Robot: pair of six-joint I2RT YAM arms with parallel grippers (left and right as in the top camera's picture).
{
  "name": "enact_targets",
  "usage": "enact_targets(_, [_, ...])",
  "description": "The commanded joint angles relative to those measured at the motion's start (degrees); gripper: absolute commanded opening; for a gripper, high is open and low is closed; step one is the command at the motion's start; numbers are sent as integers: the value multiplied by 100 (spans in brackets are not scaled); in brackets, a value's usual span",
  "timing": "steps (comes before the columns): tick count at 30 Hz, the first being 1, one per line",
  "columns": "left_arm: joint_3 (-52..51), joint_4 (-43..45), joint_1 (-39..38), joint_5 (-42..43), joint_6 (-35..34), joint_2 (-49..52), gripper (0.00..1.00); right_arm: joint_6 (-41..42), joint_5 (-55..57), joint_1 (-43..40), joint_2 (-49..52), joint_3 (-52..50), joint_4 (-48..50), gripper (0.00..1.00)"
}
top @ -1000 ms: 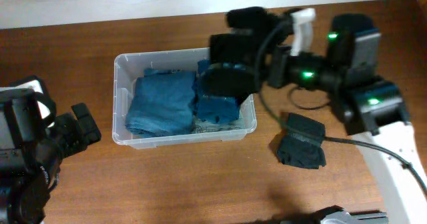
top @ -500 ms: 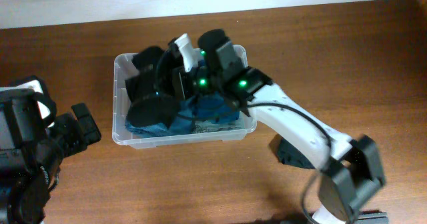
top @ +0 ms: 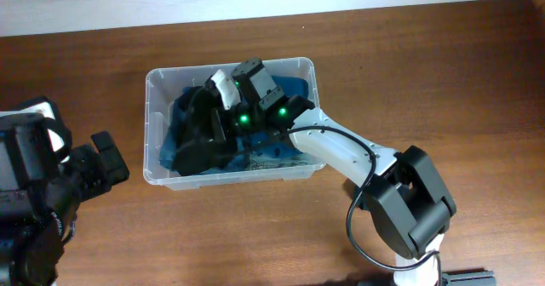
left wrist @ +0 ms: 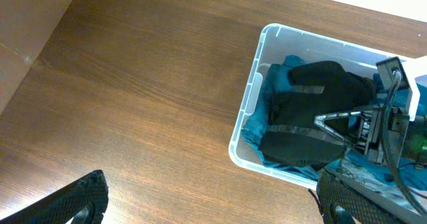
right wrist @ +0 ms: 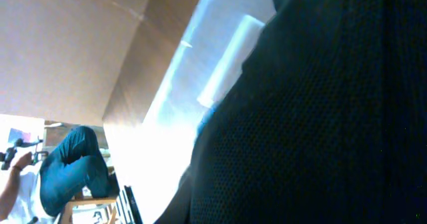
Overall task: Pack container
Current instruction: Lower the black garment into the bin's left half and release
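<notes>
At 8 o'clock, nearest, the left gripper [top: 109, 157] is hovering with fingers spread, holding nothing. The container [top: 238, 177] is sitting just off the table's [top: 426, 65] centre, toward 11 o'clock. Inside it, the right gripper [left wrist: 319, 121] is pinching a black garment [top: 194, 145] over blue clothes [top: 295, 85].

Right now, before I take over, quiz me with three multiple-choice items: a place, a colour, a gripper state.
1. Where is the right gripper? A) over bare table B) inside the container C) beside the left arm
2. What colour are the cloths under the black fabric item? A) red B) white C) blue
3. How is the left gripper? A) open, empty B) shut on a cloth C) shut on the rim
Answers: 1 B, it sits within the walls; 2 C, blue shows around the black item; 3 A, its fingers stand wide apart with nothing between.
</notes>
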Motion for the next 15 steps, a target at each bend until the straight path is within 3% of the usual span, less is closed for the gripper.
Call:
enact_targets(1, [26,-7,24,17,46,-2,100,-107,-229,238,-372,114,404,9])
enact_targets(10, [26,-7,24,17,46,-2,100,-243,811,269,-289,98,348,10])
enact_targets(12, [26,-7,24,17,46,-2,100,-240,1056,271,-245,98,90,33])
enact_targets(13, [26,-7,24,17,46,-2,100,-249,1276,271,-188,98,-160,52])
enact_targets(14, [26,-7,24,17,46,-2,100,-369,1421,269,-168,98,-402,63])
enact_targets(15, [26,-7,24,20,46,-2,100,-476,1499,264,-151,98,-586,66])
